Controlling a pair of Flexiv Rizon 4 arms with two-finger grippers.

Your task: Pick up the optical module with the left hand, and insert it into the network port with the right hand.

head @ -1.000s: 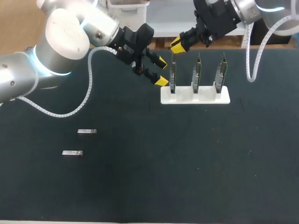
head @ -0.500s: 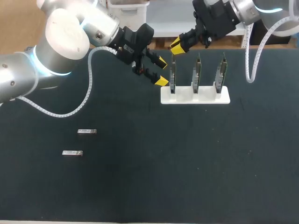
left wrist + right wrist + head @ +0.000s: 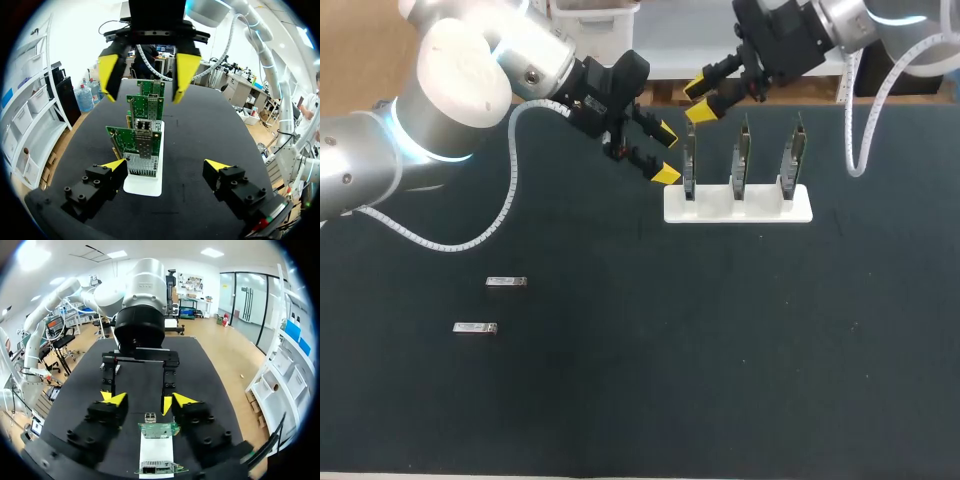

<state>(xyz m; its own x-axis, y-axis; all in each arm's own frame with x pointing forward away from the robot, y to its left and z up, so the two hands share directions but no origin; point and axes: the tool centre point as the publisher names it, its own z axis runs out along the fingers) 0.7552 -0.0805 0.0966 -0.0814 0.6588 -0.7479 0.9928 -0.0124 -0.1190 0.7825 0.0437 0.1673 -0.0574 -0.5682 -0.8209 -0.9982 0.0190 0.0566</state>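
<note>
Two small silver optical modules lie on the dark mat at the left. Three upright green network cards stand in a white holder. My left gripper is open just left of the first card, which shows ahead of its fingers in the left wrist view, and it holds nothing. My right gripper is open above and behind that same card, its yellow tips apart. In the right wrist view the card's top edge lies below its fingers.
A white cable from the right arm hangs by the holder's right side. The left arm's white cable loops over the mat at the left. Open mat stretches in front of the holder.
The right gripper's fingers have spread apart; they were together a second ago. It has stayed at the same height. The left arm and both modules have stayed put.
</note>
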